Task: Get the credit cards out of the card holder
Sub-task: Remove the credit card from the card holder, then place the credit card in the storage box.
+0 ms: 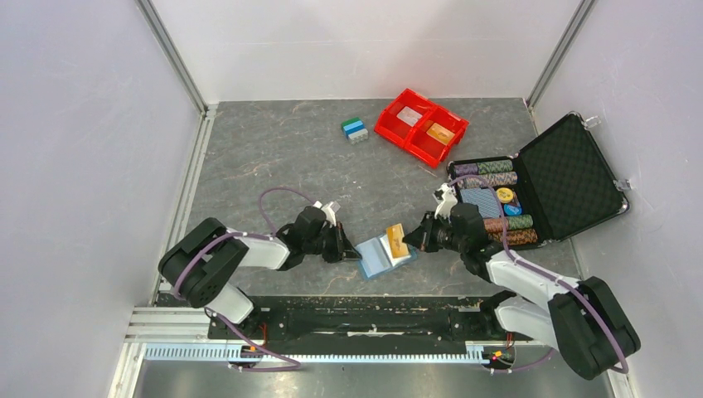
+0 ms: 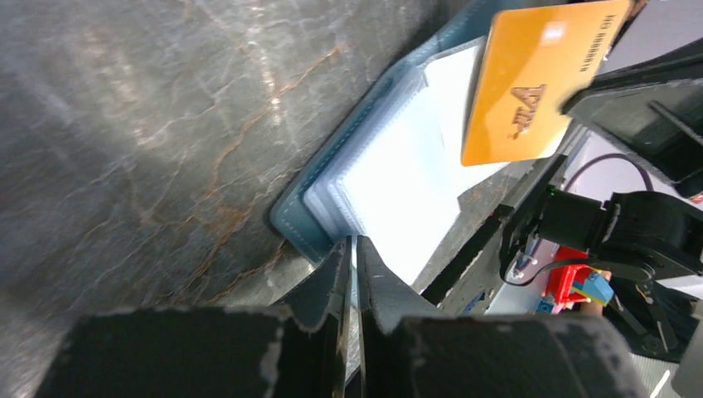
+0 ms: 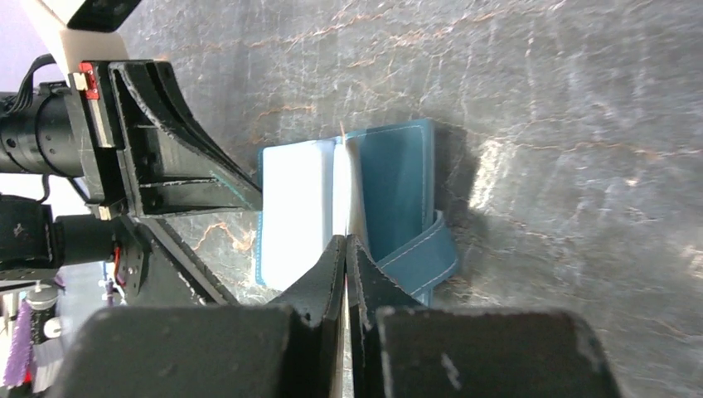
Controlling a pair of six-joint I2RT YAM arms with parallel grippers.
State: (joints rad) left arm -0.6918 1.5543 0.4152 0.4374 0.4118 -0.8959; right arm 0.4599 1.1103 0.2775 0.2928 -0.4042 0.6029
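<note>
Overall, a grey marbled surface (image 1: pixel 273 157) carries everything. A black case (image 1: pixel 572 174) stands open at the far right, its foam-lined lid tilted back and rows of chips (image 1: pixel 496 172) in its base. A red bin (image 1: pixel 422 127) with two compartments sits near the back wall. A pale card (image 1: pixel 409 116) lies in its left compartment and an orange one (image 1: pixel 440 133) in its right.

Both arms reach in low toward the middle of the near edge, where the card holder (image 1: pixel 375 259) lies spread open and flat between them. The left pincer (image 2: pixel 354 249) is pinched fully closed on the holder's near-left edge. The right pincer (image 3: pixel 346 245) is clamped fully closed on the orange card (image 1: pixel 397 240). That card stands up over the holder's right half; whether its lower edge is clear of the pocket I cannot tell. A white panel shows in the holder's left half.

A small blue, green and white block (image 1: pixel 355 130) sits just left of the bin, apart from it.
</note>
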